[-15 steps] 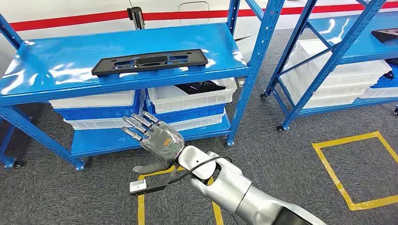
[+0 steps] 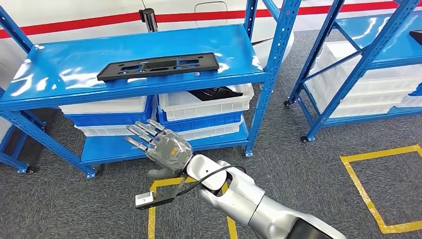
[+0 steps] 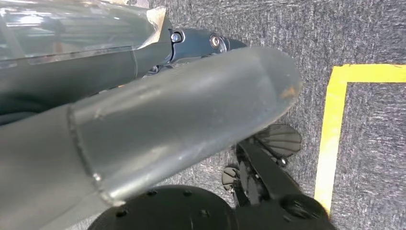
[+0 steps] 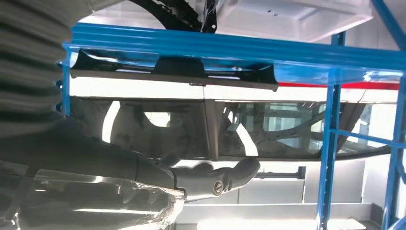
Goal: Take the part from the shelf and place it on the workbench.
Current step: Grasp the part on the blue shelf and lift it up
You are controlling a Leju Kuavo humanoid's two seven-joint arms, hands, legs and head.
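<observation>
The part is a long flat black plate with cut-outs, lying on the top board of the blue shelf. My right hand hovers in front of the shelf above the height of the top board, higher than the part and apart from it, fingers spread and holding nothing. In the right wrist view the part lies along the shelf's front edge, beyond my right hand. My left hand hangs over the grey carpet with thumb and fingers stretched out and nothing in it.
White bins sit under the top board, one with a black piece in it. A second blue shelf unit with white bins stands at the right. Yellow tape marks squares on the grey carpet.
Most of the picture has shifted a little to the right, so the camera has turned left. My right hand stays spread at about the same place before the shelf.
</observation>
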